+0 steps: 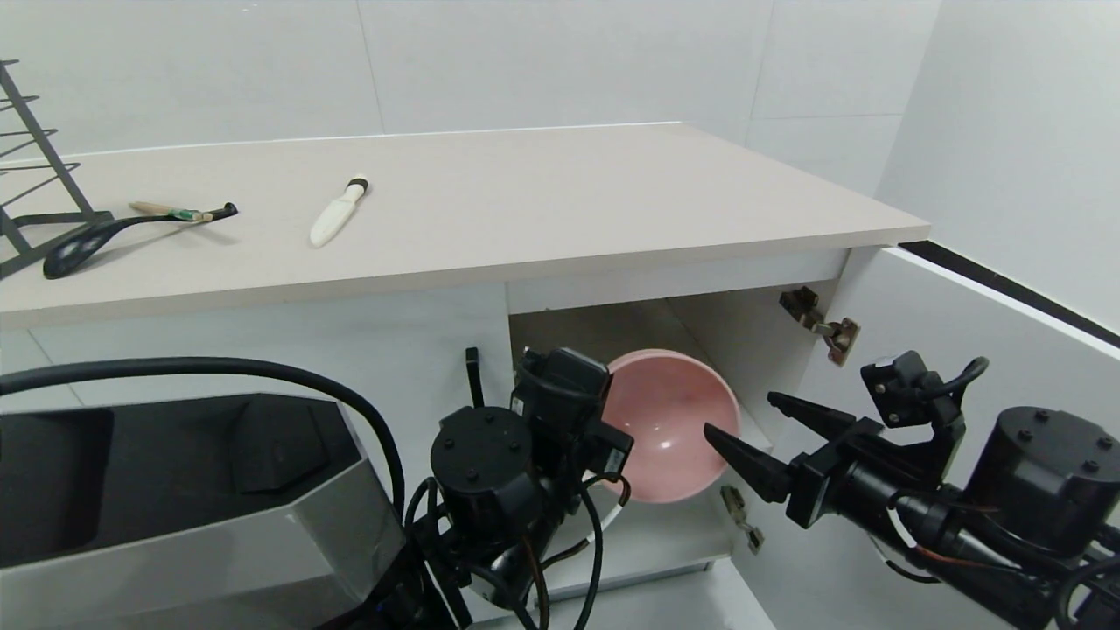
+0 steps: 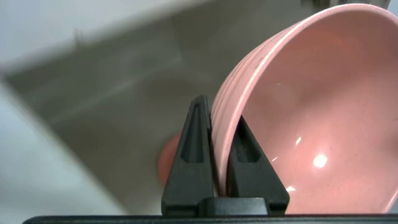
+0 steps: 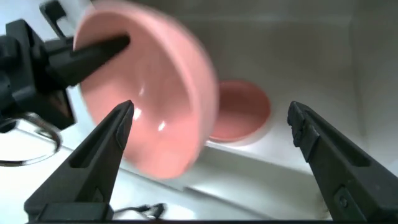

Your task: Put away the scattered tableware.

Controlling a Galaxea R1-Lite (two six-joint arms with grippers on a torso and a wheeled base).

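left wrist view: left gripper (image 2: 219,121) is pinching the rim of the pink bowl (image 2: 311,112), one finger (image 2: 194,155) on the ribbed outside and the other inside. the bowl is tipped up on edge. past the fingers, a pink plate (image 2: 166,160) lies low on the cabinet floor (image 2: 112,112).

right wrist view: right gripper (image 3: 209,112) is spread wide with nothing between its fingers, facing into the cabinet. the bowl (image 3: 149,106) sits just ahead of it, hollow side toward the camera, with the left gripper's dark finger (image 3: 99,48) reaching over its rim. the plate (image 3: 241,113) lies flat behind the bowl, farther in.

head view: the bowl (image 1: 669,429) hangs in the open cabinet's mouth under the counter (image 1: 569,192), its inside turned toward the robot. the right gripper (image 1: 739,414) is just beside its right edge, and the door (image 1: 962,332) swings open on the right. up on the counter, far left, there's a black spoon (image 1: 92,238) with a wooden stick (image 1: 166,210) across its handle, beside a wire rack (image 1: 35,166). a white knife (image 1: 337,213) lies nearby.
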